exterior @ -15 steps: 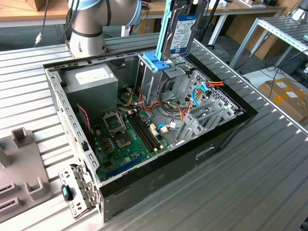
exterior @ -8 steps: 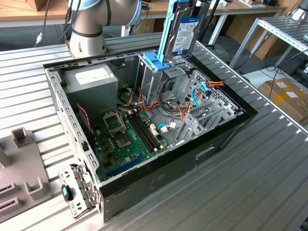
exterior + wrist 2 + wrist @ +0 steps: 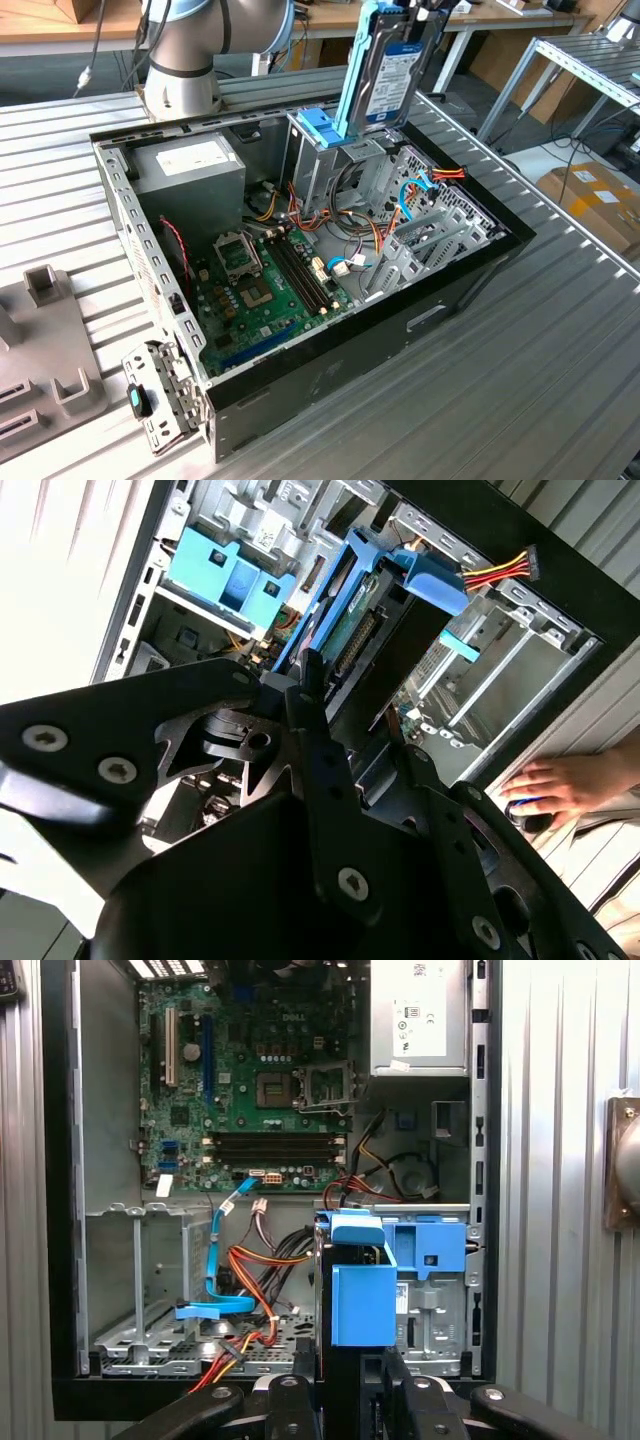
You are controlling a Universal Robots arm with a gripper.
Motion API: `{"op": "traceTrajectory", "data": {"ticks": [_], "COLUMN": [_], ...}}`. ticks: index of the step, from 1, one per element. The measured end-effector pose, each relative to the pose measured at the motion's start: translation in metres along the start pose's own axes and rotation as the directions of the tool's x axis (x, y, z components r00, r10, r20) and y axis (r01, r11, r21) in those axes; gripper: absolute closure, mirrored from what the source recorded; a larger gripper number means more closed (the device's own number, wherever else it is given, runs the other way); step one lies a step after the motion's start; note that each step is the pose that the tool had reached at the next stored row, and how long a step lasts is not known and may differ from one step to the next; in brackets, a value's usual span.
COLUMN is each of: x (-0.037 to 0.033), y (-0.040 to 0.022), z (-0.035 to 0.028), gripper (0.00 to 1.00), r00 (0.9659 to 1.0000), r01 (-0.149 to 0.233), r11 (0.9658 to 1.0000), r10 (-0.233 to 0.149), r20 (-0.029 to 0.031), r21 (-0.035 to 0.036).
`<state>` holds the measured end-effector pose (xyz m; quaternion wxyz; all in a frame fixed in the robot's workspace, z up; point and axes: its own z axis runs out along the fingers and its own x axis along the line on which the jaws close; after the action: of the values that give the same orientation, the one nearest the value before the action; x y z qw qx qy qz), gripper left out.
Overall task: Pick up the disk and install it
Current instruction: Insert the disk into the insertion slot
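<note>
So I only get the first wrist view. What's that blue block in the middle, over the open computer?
Observer: A blue plastic rail on a flat silver-grey metal hard drive; the exterior view shows its white label, upright above the metal drive cage.
Operator: Anyone nearby?
Observer: Yes, in the second wrist view a person's hand lies just outside the black computer case.
Operator: Where does the arm stand?
Observer: Its grey base stands beyond the case in the exterior view.
</note>
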<state>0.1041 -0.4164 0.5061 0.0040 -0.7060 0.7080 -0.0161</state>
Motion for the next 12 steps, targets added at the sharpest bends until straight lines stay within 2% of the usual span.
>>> {"op": "traceTrajectory", "data": {"ticks": [5, 12], "x": [0.0118, 0.0224], "y": [0.0000, -0.0001], "z": [0.0002, 0.0004], "gripper": [0.65, 0.65], "r00": [1.0000, 1.0000], "r01": [0.000, 0.000], "r11": [1.0000, 1.0000], "r10": [0.000, 0.000], "r20": [-0.0001, -0.0001], "r21": [0.0000, 0.0000]}}
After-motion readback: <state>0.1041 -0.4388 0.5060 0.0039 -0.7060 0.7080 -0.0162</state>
